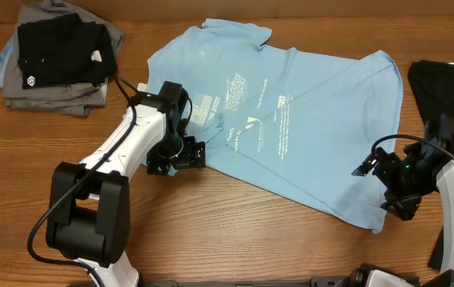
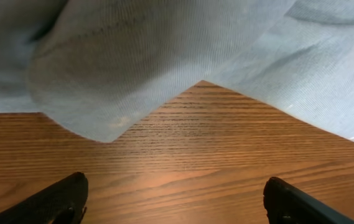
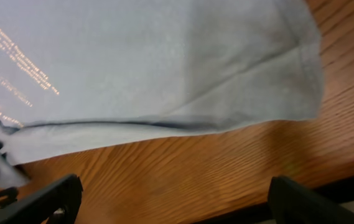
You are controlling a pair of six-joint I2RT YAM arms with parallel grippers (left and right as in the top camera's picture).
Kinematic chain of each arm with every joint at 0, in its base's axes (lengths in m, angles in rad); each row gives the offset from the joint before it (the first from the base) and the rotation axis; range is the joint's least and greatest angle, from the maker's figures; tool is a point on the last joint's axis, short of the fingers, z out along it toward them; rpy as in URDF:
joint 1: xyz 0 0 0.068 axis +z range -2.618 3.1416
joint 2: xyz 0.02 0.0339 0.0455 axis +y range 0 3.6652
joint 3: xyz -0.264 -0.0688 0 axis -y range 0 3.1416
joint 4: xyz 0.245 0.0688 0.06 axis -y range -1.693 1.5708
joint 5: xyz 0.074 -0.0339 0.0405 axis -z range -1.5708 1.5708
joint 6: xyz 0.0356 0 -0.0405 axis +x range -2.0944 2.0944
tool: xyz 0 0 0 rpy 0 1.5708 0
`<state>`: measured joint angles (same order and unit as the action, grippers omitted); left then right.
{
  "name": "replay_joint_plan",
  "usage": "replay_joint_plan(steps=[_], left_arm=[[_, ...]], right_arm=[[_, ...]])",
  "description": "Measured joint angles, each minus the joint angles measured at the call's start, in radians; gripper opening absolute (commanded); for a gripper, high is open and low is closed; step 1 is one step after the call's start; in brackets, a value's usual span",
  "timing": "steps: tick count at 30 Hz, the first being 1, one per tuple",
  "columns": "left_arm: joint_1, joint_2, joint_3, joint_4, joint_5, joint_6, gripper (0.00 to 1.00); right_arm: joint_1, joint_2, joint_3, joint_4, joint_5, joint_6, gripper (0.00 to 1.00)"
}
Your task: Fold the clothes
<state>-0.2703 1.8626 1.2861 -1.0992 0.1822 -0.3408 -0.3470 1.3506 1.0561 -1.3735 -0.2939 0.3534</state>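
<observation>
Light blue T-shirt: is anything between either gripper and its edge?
Nothing visible. The left gripper and right gripper both stand open, with only bare table between their fingers and the edge of the light blue T-shirt.

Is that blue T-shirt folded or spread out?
Spread out: the T-shirt lies mostly flat on the table, its lettering showing.

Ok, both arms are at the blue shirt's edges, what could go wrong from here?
1. The left gripper hangs open over bare table; the T-shirt edge ahead is bunched, so closing may miss or pinch a lump.
2. At the right gripper, the hem seems to show two offset layers; it may catch only one.
3. The black garment lies close to the shirt's edge and might get dragged.
</observation>
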Motion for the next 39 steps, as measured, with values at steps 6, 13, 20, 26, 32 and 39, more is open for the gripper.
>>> replay_joint_plan(steps=[6,13,20,26,32,39], left_arm=[[0.000,0.000,-0.003,0.031,-0.044,-0.005,0.89],[0.025,0.000,-0.021,0.104,-0.064,-0.023,0.88],[0.039,0.000,-0.054,0.179,-0.066,-0.027,0.83],[0.039,0.000,-0.063,0.230,-0.065,-0.027,0.72],[0.039,0.006,-0.063,0.253,-0.050,-0.027,0.62],[0.039,0.021,-0.064,0.271,-0.040,-0.017,0.30]], right_arm=[[0.000,-0.001,-0.002,-0.015,-0.031,-0.010,0.94],[0.000,-0.084,-0.003,-0.072,-0.067,-0.006,0.96],[0.000,-0.276,-0.003,-0.147,-0.081,0.012,1.00],[0.000,-0.319,-0.003,-0.184,-0.084,0.013,1.00],[0.000,-0.320,-0.003,-0.215,-0.087,0.025,1.00],[0.000,-0.367,-0.004,-0.216,-0.052,0.107,1.00]])
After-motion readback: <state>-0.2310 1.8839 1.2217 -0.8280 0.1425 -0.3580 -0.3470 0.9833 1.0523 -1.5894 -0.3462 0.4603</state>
